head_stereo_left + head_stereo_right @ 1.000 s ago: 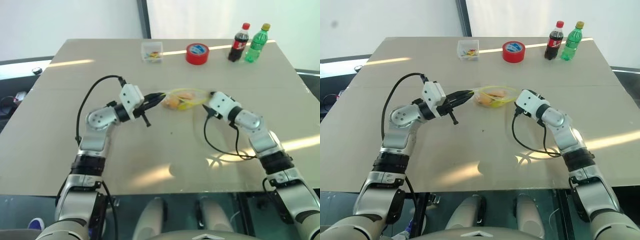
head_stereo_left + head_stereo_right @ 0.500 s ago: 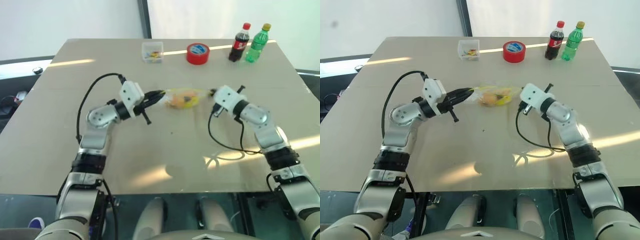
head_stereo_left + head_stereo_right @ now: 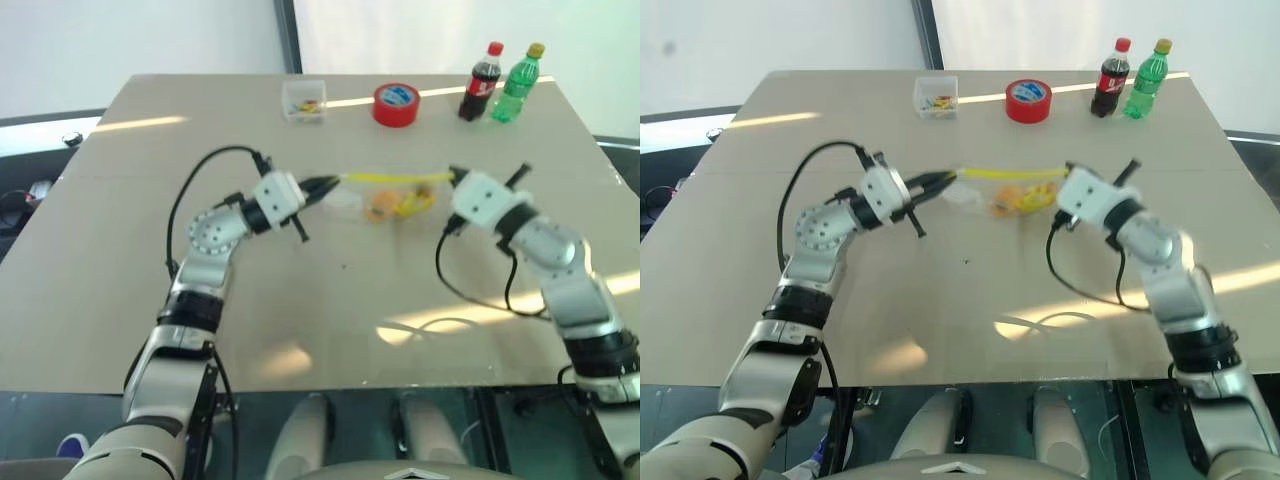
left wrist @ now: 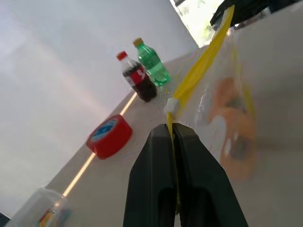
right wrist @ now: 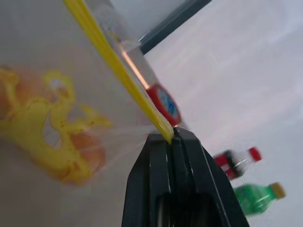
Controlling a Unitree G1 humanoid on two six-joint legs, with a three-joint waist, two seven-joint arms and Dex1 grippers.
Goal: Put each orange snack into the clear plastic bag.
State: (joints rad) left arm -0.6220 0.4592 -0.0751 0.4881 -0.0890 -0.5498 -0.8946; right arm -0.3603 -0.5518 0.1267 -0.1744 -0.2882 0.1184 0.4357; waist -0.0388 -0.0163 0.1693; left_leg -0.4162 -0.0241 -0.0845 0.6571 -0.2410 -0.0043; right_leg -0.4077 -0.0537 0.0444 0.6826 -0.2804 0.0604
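Since second before: right gripper (image 3: 1068, 184) withdrew rightward, closed on bag's yellow strip; strip pulled taut, bag lifted. Clear plastic bag (image 3: 385, 197) hung stretched between grippers above table (image 3: 120, 250) centre, yellow strip uppermost, level. Orange snacks (image 3: 380, 207) inside, sagging at bag's lower edge. Left gripper (image 3: 325, 184) clamped on strip's opposite end. Far edge: small clear box (image 3: 304, 102), red tape roll (image 3: 395, 104), cola bottle (image 3: 478, 83), green bottle (image 3: 517, 84), well apart from bag. Near table bare.

The clear plastic bag (image 3: 385, 195) is held stretched taut by its yellow strip above the tabletop (image 3: 330, 300), orange snacks (image 3: 380, 208) seen hanging inside.
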